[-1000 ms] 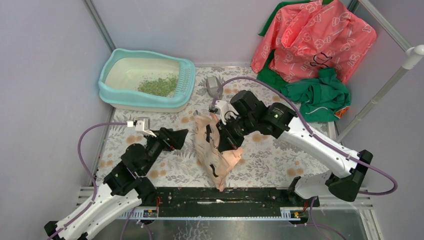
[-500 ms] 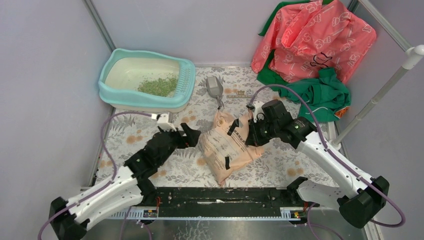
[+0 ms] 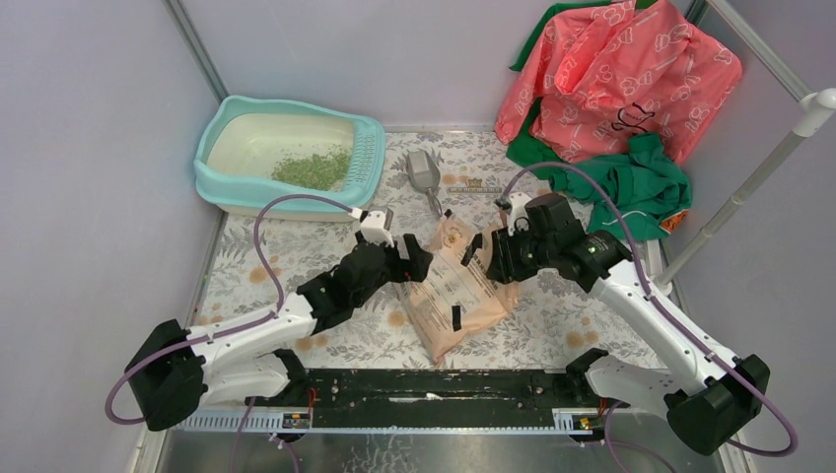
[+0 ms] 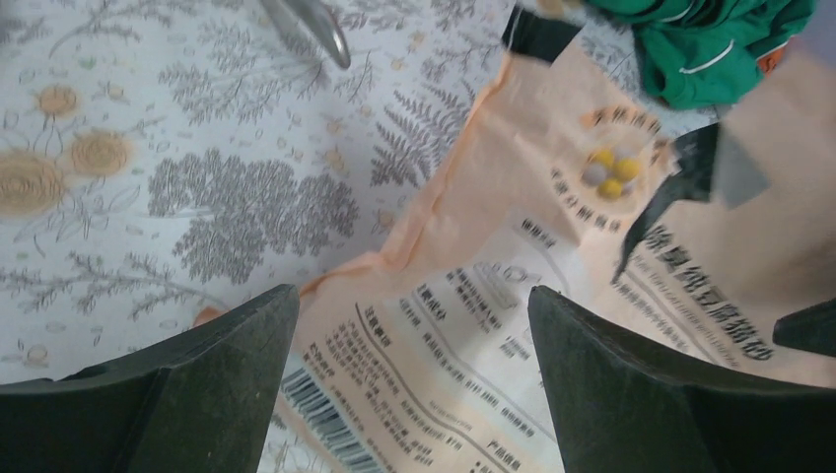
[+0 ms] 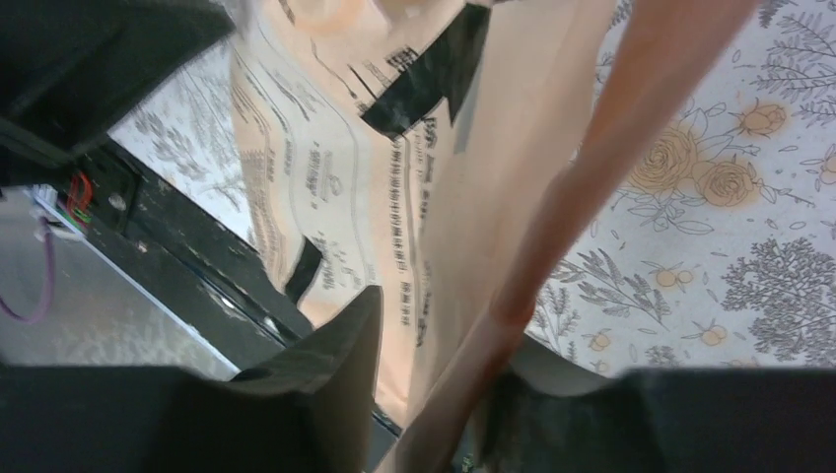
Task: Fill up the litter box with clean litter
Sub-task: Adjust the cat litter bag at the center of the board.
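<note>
Opening the right gripper at the bag's (image 3: 455, 296) far right edge; holding the left gripper (image 3: 412, 261) spread open over its left edge. Far left, in the litter box (image 3: 212, 182), some litter (image 3: 313, 168).

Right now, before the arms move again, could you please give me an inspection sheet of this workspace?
Surface: floral tablecloth, flat.
Job's things: litter box at far left, holding only a small patch of clean litter; litter bag lying mid-table.
Clutter: grey scoop beyond the bag; pink printed cloth and green garment, far right.
Grippers: left pincer open at the bag's left edge; right pincer opening at its upper edge.
Cables: purple cable loops from each arm; no snag seen.
Surroundings: grey walls, white pole at right.
</note>
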Tool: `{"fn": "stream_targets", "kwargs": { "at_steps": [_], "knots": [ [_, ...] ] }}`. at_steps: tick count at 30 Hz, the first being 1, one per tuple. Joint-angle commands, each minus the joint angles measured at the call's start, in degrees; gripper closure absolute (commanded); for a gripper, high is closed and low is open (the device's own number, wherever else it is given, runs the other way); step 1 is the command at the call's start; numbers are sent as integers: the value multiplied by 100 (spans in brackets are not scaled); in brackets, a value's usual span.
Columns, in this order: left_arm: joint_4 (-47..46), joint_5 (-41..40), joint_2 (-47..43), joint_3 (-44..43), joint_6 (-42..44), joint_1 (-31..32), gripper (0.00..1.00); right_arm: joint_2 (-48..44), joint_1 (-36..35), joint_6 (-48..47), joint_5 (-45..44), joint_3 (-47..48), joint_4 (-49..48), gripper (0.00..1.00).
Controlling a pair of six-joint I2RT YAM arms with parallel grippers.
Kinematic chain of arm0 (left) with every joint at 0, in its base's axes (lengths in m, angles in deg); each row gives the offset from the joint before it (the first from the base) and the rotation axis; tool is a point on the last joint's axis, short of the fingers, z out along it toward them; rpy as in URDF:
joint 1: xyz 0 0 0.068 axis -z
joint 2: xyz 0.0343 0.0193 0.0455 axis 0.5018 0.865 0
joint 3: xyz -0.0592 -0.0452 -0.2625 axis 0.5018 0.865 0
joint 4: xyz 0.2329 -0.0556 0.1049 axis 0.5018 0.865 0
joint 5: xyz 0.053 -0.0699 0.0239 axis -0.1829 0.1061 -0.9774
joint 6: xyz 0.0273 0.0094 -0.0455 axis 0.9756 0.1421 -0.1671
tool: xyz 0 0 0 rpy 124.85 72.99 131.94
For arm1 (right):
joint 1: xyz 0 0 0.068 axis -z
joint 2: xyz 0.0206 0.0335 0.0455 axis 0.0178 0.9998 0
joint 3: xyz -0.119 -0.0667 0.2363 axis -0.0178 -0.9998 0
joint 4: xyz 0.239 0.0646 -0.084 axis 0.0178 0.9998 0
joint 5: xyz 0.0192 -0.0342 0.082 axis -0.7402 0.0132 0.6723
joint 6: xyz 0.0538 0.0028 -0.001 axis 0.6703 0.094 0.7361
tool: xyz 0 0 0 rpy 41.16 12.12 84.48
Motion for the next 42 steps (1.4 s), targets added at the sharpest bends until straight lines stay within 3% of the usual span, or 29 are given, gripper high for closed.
{"fn": "stream_targets", "kwargs": {
  "at_steps": [1, 4, 8, 12, 20, 26, 42],
  "knots": [
    [-432, -237, 247, -502, 362, 27, 6, 109, 54, -178, -433, 555, 51, 48],
    [-527, -238, 262, -385, 291, 24, 6, 60, 77, -125, -546, 557, -65, 45],
    [-703, -231, 126, -78, 176, 27, 6, 181, 71, -146, -675, 884, -13, 28],
    [-744, -215, 65, 80, 123, 29, 6, 679, 97, -342, -407, 1494, -27, 23],
    [-800, -166, 7, 317, 104, 29, 6, 2221, 747, -496, 411, 2486, 14, 32],
    [-892, -110, -112, 438, 133, 24, 6, 2641, 1184, -417, 931, 2224, -311, 33],
    [-822, -44, -234, 417, 257, -2, 5, 3571, 1265, -44, 1531, 1884, -1266, 37]
  ]
}}
